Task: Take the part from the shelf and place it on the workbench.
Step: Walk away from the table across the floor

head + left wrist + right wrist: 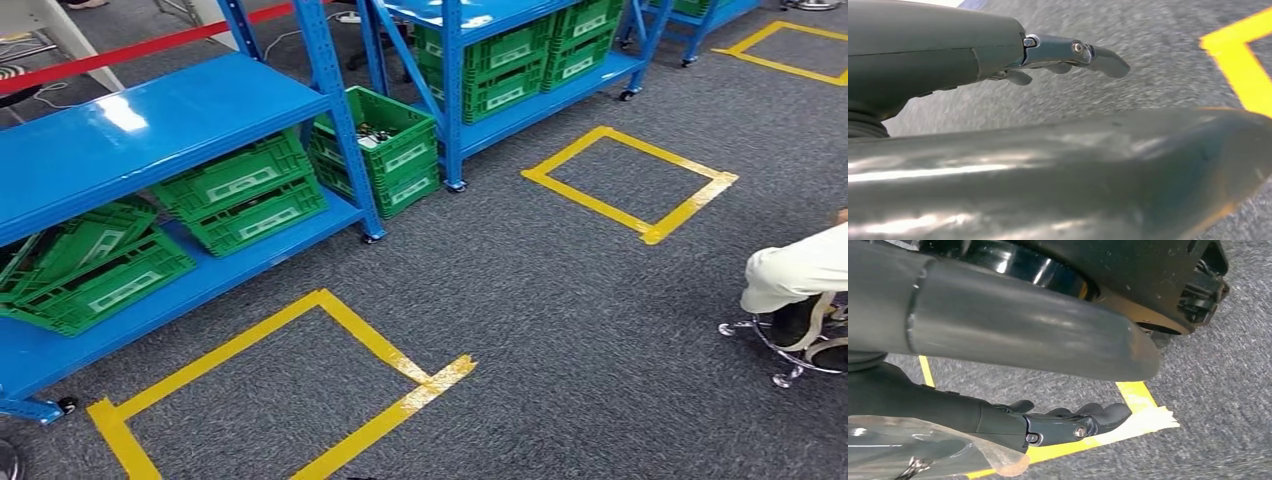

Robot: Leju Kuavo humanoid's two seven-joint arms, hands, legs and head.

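My right hand [1048, 425] holds nothing while hanging over grey carpet and yellow floor tape [1138, 395]. Its fingers are only slightly curled. My left hand [1068, 55] hangs over the carpet with its fingers stretched out and nothing in it. In the head view a blue shelf unit [150, 120] stands at the left with green crates [240, 190] on its lower level.
A second blue shelf [500, 20] with green crates stands behind, and a green crate [385, 145] sits on the floor between them. Three yellow tape squares [290, 390] [630, 180] mark the carpet. A person [800, 270] sits on a wheeled stool [790, 350] at the right edge.
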